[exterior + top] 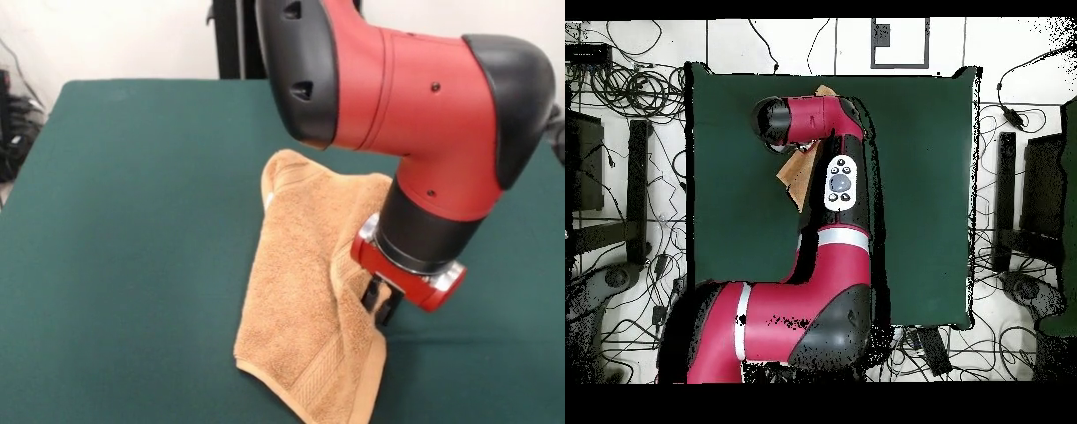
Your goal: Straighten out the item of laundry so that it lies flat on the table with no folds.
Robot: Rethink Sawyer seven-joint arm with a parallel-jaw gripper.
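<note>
The item of laundry (305, 300) is a tan-orange terry towel lying rumpled on the green table (132, 221), near its middle. A raised fold runs down its right side, and a woven band shows near the lower hem. My gripper (381, 305) comes down at the towel's right edge and touches that raised fold. The gripper's fingers are on either side of a bit of the cloth. In the overhead view the arm covers most of the towel (797, 175); only a tan strip shows beside the arm, over the table (925, 180).
The red and black arm (415, 97) reaches over the table's middle and hides the towel's far right corner. Cables and black stands (625, 180) surround the table on the floor. Green cloth lies bare on both sides of the towel.
</note>
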